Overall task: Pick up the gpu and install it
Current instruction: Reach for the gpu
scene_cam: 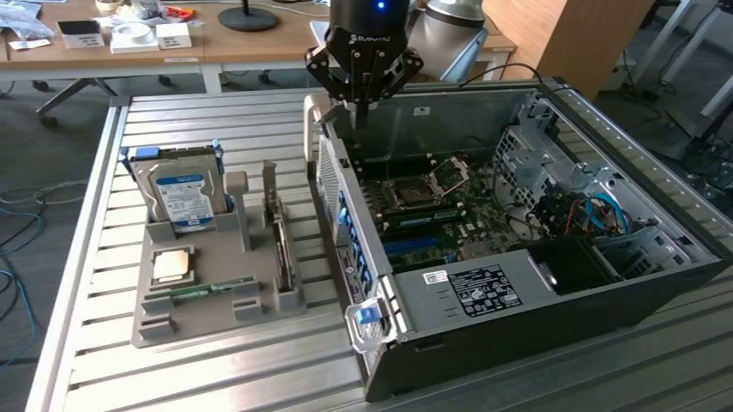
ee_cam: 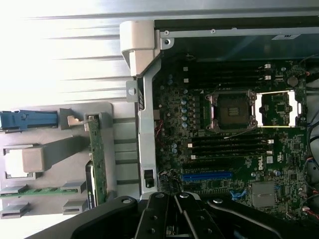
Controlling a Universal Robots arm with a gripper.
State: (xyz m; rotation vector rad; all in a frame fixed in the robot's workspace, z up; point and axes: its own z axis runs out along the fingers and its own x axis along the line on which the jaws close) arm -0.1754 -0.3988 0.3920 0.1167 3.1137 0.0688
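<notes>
The gpu (scene_cam: 280, 240) stands on edge in a slot of the grey holder (scene_cam: 218, 313), its silver bracket at the far end; in the wrist view it is a thin green edge (ee_cam: 96, 164). My gripper (scene_cam: 357, 113) hangs above the rear corner of the open computer case (scene_cam: 550, 283), to the exterior view's right of the gpu and well above it. Its fingers are shut with nothing between them. In the wrist view the gripper (ee_cam: 177, 211) sits over the case's rear wall. The motherboard's blue slot (ee_cam: 207, 176) lies bare.
The holder also carries a blue-labelled hard drive (scene_cam: 184, 193), a square processor (scene_cam: 172, 266) and a narrow RAM stick (scene_cam: 212, 289). Everything rests on a slatted metal table (scene_cam: 229, 378). Cables and drive cages fill the case's right side.
</notes>
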